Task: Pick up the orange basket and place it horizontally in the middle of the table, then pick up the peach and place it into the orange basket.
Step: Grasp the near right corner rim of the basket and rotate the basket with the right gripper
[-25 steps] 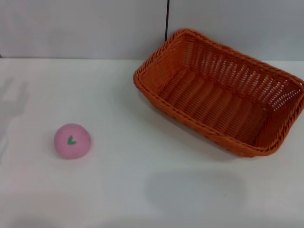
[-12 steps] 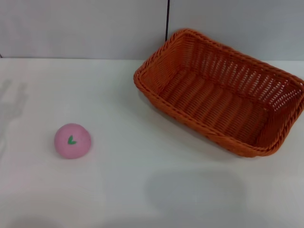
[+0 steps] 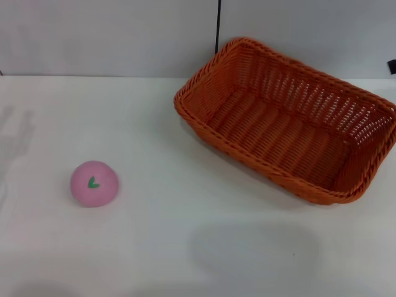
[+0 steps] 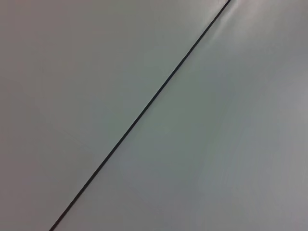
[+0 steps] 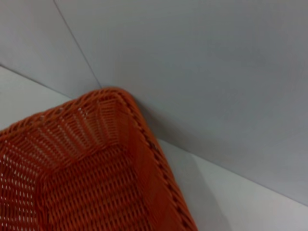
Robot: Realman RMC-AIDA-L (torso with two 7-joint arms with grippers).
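Note:
The orange basket [image 3: 288,117] lies empty on the white table [image 3: 185,247], at the back right and turned at a slant, with one corner near the back wall. The right wrist view looks down on one corner of the orange basket [image 5: 86,173], where it meets the wall. The pink peach [image 3: 93,183] rests at the front left, its green leaf mark facing me, far from the basket. A dark tip of my right gripper [image 3: 392,65] peeks in at the right edge, beyond the basket's far end and apart from it. My left gripper is out of view.
A grey panelled wall [image 3: 111,37] with a dark vertical seam [image 3: 218,25] stands right behind the table. The left wrist view shows only that wall and a seam [image 4: 144,110]. A faint arm shadow [image 3: 15,133] falls on the table's left side.
A dark tip of the right gripper has come into the head view at the right edge. The shadow on the table's left has shifted slightly. Basket and peach have not moved.

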